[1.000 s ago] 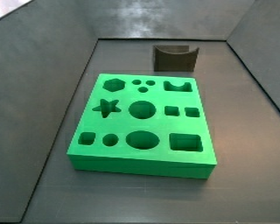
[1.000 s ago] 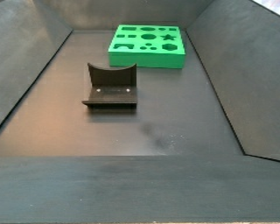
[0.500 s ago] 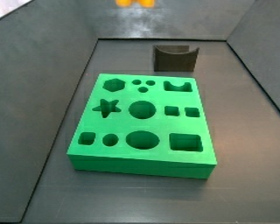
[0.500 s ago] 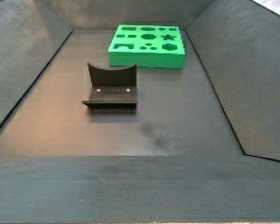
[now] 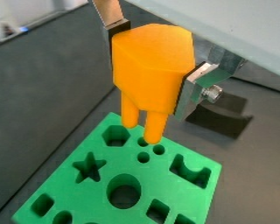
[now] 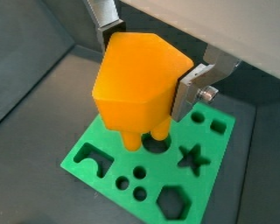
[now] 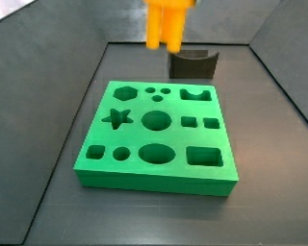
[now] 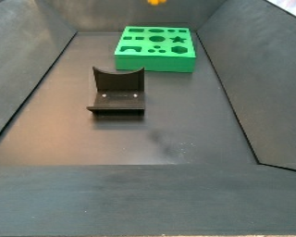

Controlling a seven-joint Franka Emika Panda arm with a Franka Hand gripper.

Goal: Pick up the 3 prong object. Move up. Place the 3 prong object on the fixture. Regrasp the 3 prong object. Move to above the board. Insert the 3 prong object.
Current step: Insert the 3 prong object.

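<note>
My gripper (image 5: 154, 63) is shut on the 3 prong object (image 5: 149, 48), a yellow-orange block held between its two silver fingers (image 5: 202, 80), prongs (image 5: 156, 125) pointing down. It hangs in the air above the far part of the green board (image 5: 63, 188), close to the three small round holes (image 5: 146, 156). In both wrist views the block hides part of the board (image 6: 166, 175). In a side view the object (image 7: 167, 24) hangs in from the top edge, above the board (image 7: 138, 136) and in front of the fixture (image 7: 192, 64); the fingers are out of frame there.
The dark fixture (image 8: 117, 91) stands on the grey floor apart from the board (image 8: 157, 63); it also shows in a wrist view (image 5: 224, 115). Sloping grey walls (image 8: 27, 83) enclose the floor on all sides.
The 3 prong object has come down into a side view from above: absent one second ago, only its tips half a second ago, now its prongs and the bottom edge of its block show.
</note>
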